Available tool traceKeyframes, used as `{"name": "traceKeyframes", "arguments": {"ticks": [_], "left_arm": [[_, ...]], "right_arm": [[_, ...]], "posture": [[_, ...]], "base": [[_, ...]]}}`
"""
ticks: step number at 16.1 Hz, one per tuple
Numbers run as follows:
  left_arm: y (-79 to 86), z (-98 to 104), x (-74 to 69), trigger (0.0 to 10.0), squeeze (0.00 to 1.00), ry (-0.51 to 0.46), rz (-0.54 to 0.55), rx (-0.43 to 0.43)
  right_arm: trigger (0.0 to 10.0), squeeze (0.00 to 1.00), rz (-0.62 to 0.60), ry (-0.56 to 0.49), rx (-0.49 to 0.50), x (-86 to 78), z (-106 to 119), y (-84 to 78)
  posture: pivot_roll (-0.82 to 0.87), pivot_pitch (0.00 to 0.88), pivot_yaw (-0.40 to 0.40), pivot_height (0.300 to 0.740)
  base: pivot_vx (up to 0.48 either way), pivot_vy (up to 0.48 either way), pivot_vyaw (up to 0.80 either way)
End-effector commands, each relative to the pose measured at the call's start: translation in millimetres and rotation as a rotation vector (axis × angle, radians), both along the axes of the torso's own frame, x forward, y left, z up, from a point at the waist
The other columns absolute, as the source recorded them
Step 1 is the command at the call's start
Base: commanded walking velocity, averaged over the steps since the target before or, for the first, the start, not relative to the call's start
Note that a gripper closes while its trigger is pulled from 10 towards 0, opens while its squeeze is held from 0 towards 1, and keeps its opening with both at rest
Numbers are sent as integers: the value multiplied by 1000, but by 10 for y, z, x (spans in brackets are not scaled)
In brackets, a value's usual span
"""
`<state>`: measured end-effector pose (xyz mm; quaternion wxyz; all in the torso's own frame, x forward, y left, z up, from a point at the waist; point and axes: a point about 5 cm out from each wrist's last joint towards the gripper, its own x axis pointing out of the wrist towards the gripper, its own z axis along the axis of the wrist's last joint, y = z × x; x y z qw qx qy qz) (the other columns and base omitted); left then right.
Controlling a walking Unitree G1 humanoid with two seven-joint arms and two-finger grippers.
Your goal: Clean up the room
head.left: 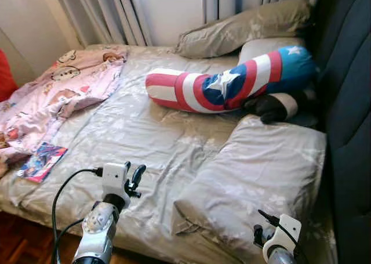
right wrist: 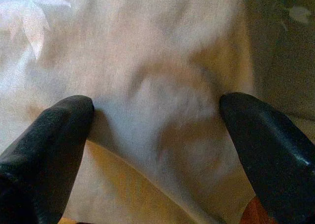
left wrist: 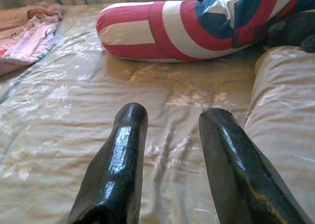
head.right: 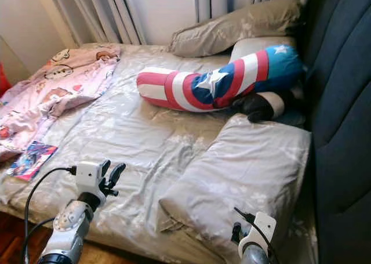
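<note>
Across the bed (head.left: 145,136), a grey flowered sheet lies creased and rumpled. Near the closest long edge, the left gripper (left wrist: 170,135) hovers above the sheet with its two black fingers (left wrist: 125,150) held apart, nothing between them, pointing toward the curtain side. On the robot's right, a grey pillow (head.left: 261,171) lies flat at the near corner of the bed, beside the dark padded headboard (head.left: 348,119). The right gripper (right wrist: 157,115) is close over the near edge of this pillow, its fingers (right wrist: 54,135) spread wide with the pillow's cloth between and beneath them (whether the tips touch the cloth cannot be told).

Further up the bed lies a long bolster cushion (head.left: 226,81) in red and white stripes with a blue band and white stars, set slantwise across the sheet. Its blue end rests against a second grey pillow (head.left: 264,46), and a black-and-white soft thing (head.left: 275,107) is tucked under that end, just above the near pillow. A third grey pillow (head.left: 243,26) leans along the curtain (head.left: 110,11) at the far side.

On the robot's left, a pink blanket (head.left: 52,96) with cartoon prints lies bunched along the edge of the bed. Near its lower end, a colourful booklet (head.left: 42,161) lies flat on the sheet, well apart from the left gripper. Dark wooden floor (head.left: 23,241) shows below the bed's edge.
</note>
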<state>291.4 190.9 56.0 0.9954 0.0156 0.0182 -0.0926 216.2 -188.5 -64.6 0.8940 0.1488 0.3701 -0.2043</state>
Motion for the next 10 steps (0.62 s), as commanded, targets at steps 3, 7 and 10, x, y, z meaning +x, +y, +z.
{"name": "traceKeyframes", "arguments": {"ticks": [3, 7, 10], "left_arm": [[51, 141, 24, 10000, 0, -26, -12, 3], [-4, 230, 11, 10000, 0, -33, -36, -4], [28, 295, -99, 10000, 0, -33, -51, 2]], "right_arm": [[10000, 0, -73, 11, -30, -54, -12, -79], [10000, 0, -74, -14, -28, -47, 2, -118], [10000, 0, -48, -26, 19, -68, -26, -12]], "posture": [[82, 124, 145, 740], [89, 150, 151, 740], [104, 169, 160, 740]], "base": [[0, 0, 0], [0, 0, 0], [0, 0, 0]]}}
